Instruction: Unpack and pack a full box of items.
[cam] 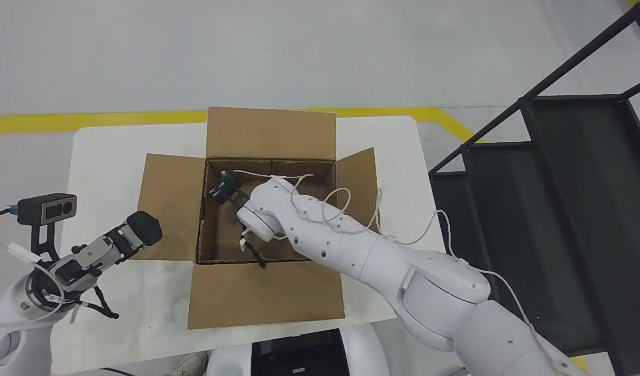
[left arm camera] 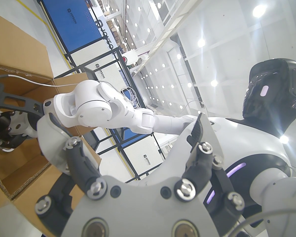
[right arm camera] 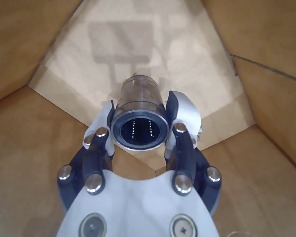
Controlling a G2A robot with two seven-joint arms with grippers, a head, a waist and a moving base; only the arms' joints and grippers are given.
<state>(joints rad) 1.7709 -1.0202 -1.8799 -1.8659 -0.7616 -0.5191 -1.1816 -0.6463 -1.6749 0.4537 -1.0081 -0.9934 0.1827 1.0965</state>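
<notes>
Brown cardboard box (cam: 270,131) is sitting open on the white table (cam: 120,146); the right gripper (right arm camera: 141,104) is hanging inside it, fingers clamping a shiny metal cylinder (right arm camera: 140,91) over the box floor; the left gripper (left arm camera: 123,124) is hovering beside the box, fingers spread wide.

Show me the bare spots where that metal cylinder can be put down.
In the cardboard box, the paper-lined floor ahead of the linear bearing lies bare up to the walls. The white table is bare beside the left flap's far end and beyond the right flap. The right gripper, shut on the bearing, and its arm crowd the box's opening.
</notes>
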